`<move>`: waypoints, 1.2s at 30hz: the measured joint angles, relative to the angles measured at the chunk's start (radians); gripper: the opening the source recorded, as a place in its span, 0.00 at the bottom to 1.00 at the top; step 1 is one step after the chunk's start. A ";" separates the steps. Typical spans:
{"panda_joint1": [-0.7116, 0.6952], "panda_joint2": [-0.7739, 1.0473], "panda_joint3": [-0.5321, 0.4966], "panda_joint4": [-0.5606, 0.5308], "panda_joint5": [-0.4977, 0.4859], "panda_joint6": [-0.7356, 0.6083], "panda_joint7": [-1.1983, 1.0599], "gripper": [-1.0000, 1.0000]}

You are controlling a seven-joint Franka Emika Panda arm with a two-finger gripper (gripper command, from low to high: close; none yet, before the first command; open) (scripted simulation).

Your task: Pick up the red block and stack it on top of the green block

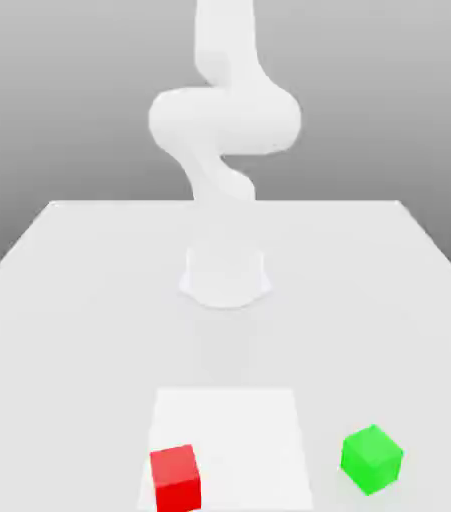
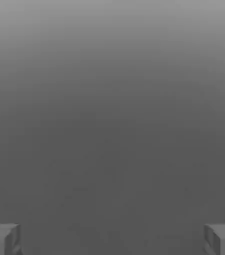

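Observation:
The red block sits on a brighter white square patch near the front of the table, towards the exterior view's left. The green block rests on the table at the front, towards the exterior view's right, turned a little on its base. The two blocks are well apart. In the hand view my gripper is open, its two grey fingertips spread wide with nothing between them against a plain grey background. The white arm rises from its base mid-table and bends upward.
The white table stretches wide around the arm's base. Its back edge runs across the exterior view behind the arm.

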 joint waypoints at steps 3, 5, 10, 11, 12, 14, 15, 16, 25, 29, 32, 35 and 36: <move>0.022 0.114 -0.033 -0.017 0.018 0.041 -0.056 0.50; 0.034 0.187 -0.053 -0.027 0.031 0.067 -0.092 0.50; 0.063 0.369 -0.098 -0.054 0.061 0.132 -0.182 0.50; 0.066 0.406 -0.105 -0.059 0.068 0.145 -0.201 0.50; 0.068 0.442 -0.111 -0.064 0.075 0.158 -0.220 0.50; 0.073 0.515 -0.122 -0.075 0.086 0.184 -0.255 0.50; 0.074 0.551 -0.126 -0.080 0.092 0.197 -0.273 0.50; 0.073 0.587 -0.129 -0.086 0.097 0.209 -0.290 0.50; 0.047 0.906 -0.141 -0.134 0.081 0.331 -0.400 0.50; 0.027 1.050 -0.116 -0.120 0.118 0.438 -0.439 0.50; 0.015 1.107 -0.099 -0.111 0.141 0.484 -0.457 0.00; 0.014 1.107 -0.099 -0.111 0.140 0.483 -0.456 0.00; 0.014 1.107 -0.099 -0.111 0.140 0.482 -0.456 0.00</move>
